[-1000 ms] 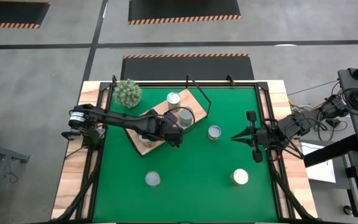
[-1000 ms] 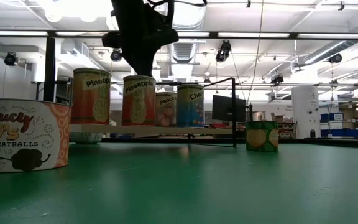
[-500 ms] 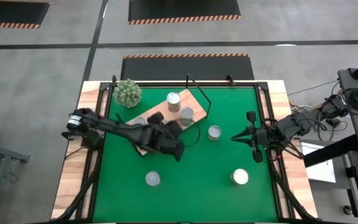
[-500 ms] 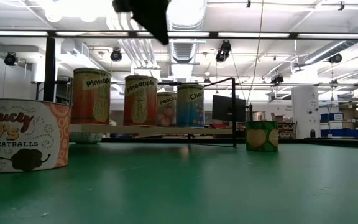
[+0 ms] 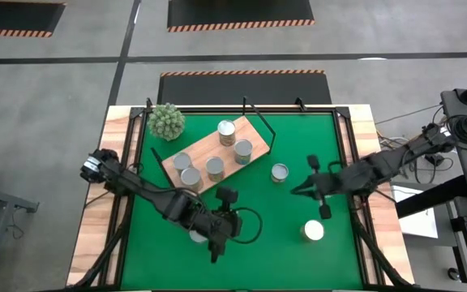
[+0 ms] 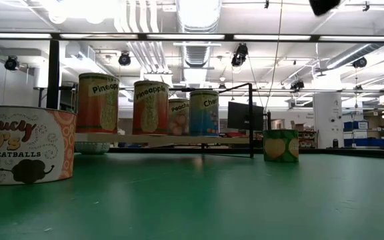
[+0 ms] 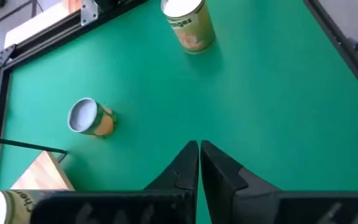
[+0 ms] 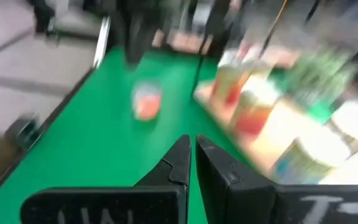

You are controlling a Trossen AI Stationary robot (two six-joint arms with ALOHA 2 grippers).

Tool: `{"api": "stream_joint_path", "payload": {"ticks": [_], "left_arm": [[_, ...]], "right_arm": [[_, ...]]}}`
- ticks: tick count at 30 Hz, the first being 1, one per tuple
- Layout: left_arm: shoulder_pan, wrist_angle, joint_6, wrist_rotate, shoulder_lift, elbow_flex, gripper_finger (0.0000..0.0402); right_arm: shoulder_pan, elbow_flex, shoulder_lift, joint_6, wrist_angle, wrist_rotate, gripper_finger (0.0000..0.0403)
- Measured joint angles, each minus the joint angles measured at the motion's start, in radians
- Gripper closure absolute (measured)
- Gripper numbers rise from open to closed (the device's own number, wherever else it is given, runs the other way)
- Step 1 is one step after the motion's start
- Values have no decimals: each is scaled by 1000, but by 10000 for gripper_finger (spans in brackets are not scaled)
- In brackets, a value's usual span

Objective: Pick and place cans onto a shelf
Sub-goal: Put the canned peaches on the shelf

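Several cans stand upright on the light-brown shelf; the low view shows them in a row. One loose can stands on the green mat just right of the shelf, and another stands near the right front. A third stands at the near left, mostly hidden under my left arm in the high view. My left gripper is shut and empty above the mat, beside that third can; its wrist view shows both other loose cans ahead. My right gripper is shut and empty, between the two right-hand cans.
A spiky green plant stands at the far left corner. The shelf's black wire frame rises at its right end. Black rails run along the mat's edges. Bare mat lies in the middle and near front.
My left gripper has risen off the can on the shelf, gone toward the table's near edge and turned toward the right; the can stays upright on the shelf. My right gripper has moved a little toward the table's left and near edge.
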Motion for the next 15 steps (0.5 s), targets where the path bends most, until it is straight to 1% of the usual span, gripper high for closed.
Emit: {"api": "stream_joint_path", "payload": {"ticks": [3,5,7,9,11,13,15], "left_arm": [[9,2,17,-1,0,-2,402],[11,21,23,-1,0,-6,402],[11,51,34,-1,0,-10,402],[6,73,51,-1,-1,-18,402],[4,107,70,0,-2,-31,402],[4,151,87,1,-8,-55,402],[6,201,98,9,-24,-94,402]], "right_arm": [[1,110,100,148,-215,-71,390],[9,195,168,242,-390,-120,390],[34,261,231,325,-558,-128,390],[78,303,278,404,-677,-128,390],[140,321,307,483,-735,-125,391],[219,323,321,553,-731,-116,393],[311,319,327,614,-716,-67,394]]}}
